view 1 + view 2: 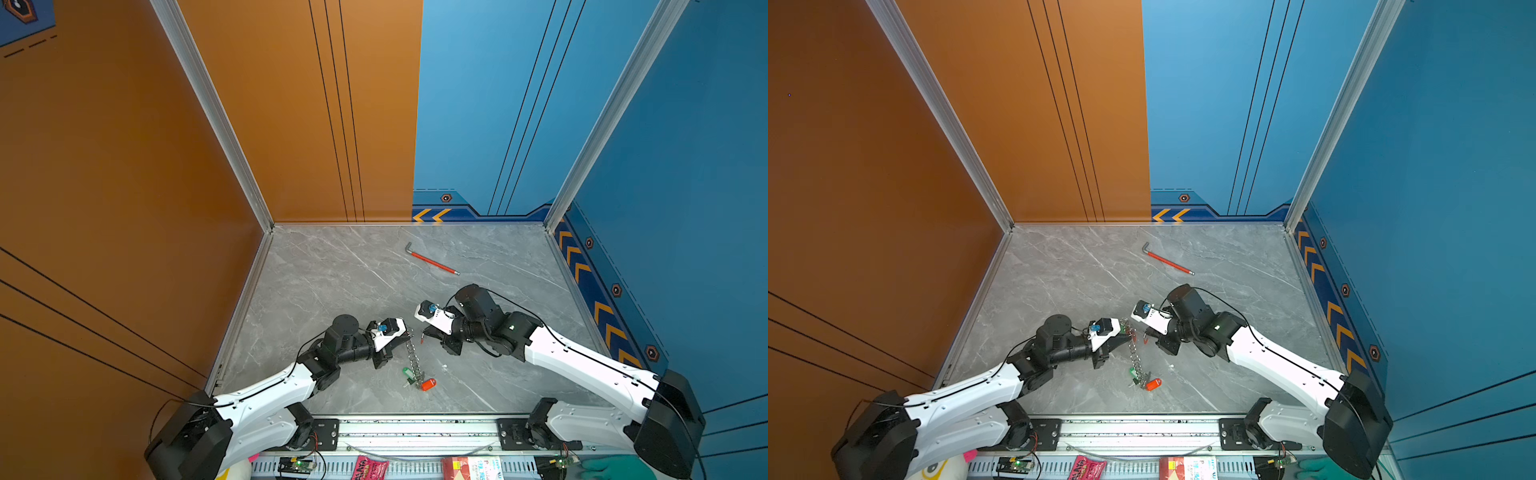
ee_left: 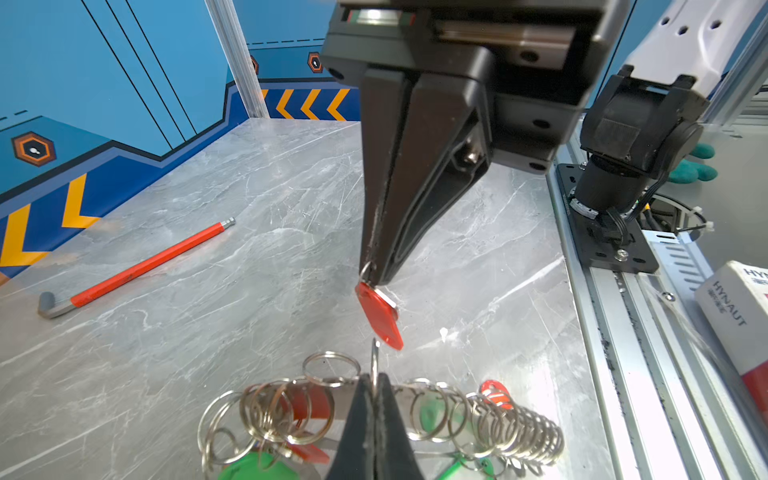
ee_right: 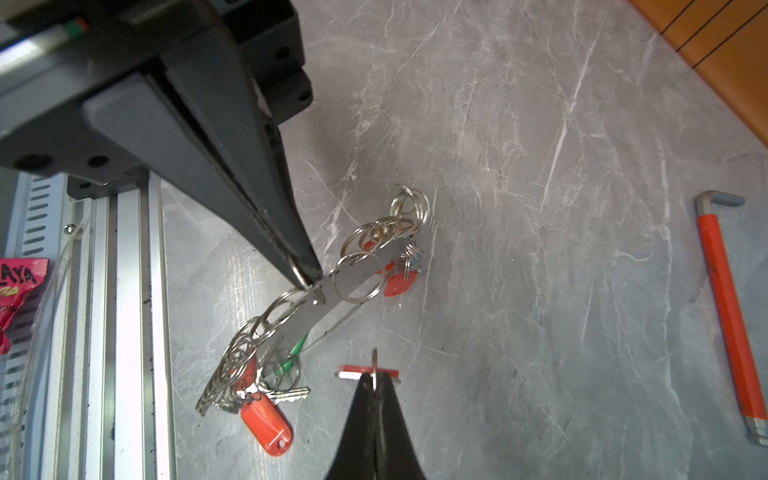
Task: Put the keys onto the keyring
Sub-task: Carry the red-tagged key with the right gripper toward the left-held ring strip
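The left gripper (image 2: 375,386) has its jaws squeezed tight on one small silver ring (image 2: 375,355) at the edge of the keyring (image 3: 328,291). It holds that end up off the table (image 1: 332,270), so the keyring hangs on a slant. Its low end seems to rest on the table. That way the small ring stands up in the air, where it is easy to get at.

The right gripper (image 3: 375,380) is squeezed tight too, on the little ring of an orange-tag key (image 2: 380,316). The tag hangs down under the jaws, near the left gripper's ring but not touching it. I think the two arms face each other so the key's ring can be hooked onto the keyring.

Other keys are on the keyring already. An orange tag (image 3: 266,419) and a green tag (image 1: 407,372) lie at its low end. The red hex wrench (image 1: 432,262) lies well apart at the back of the table, out of the way.
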Robot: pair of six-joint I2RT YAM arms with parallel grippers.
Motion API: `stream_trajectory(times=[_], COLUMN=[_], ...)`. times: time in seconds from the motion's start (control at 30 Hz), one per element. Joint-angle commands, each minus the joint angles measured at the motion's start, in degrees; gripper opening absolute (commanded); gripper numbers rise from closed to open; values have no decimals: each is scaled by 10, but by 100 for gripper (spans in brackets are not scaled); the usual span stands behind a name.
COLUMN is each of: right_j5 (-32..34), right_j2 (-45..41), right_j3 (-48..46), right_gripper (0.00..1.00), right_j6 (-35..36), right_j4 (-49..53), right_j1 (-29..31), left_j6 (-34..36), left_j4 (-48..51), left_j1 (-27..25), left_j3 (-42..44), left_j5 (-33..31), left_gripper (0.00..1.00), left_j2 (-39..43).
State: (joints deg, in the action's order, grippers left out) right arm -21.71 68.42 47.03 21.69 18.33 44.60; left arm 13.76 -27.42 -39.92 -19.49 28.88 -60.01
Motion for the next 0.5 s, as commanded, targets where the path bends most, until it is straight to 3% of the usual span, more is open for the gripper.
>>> stream_trajectory(times=[0.0, 0.47], right_j5=[-41, -37], right_j2=[-18, -10], right_j3=[-31, -57], right_gripper=[0, 0], right_j6=[28, 25], right_j4=[-49, -96], right_j1=[-2, 0], left_j6=[1, -27], left_j4=[-10, -11], left_j1=[10, 31], left_j3=[-10, -33], left_j5=[48, 108], left_gripper=[0, 0], left_j2=[-14, -58])
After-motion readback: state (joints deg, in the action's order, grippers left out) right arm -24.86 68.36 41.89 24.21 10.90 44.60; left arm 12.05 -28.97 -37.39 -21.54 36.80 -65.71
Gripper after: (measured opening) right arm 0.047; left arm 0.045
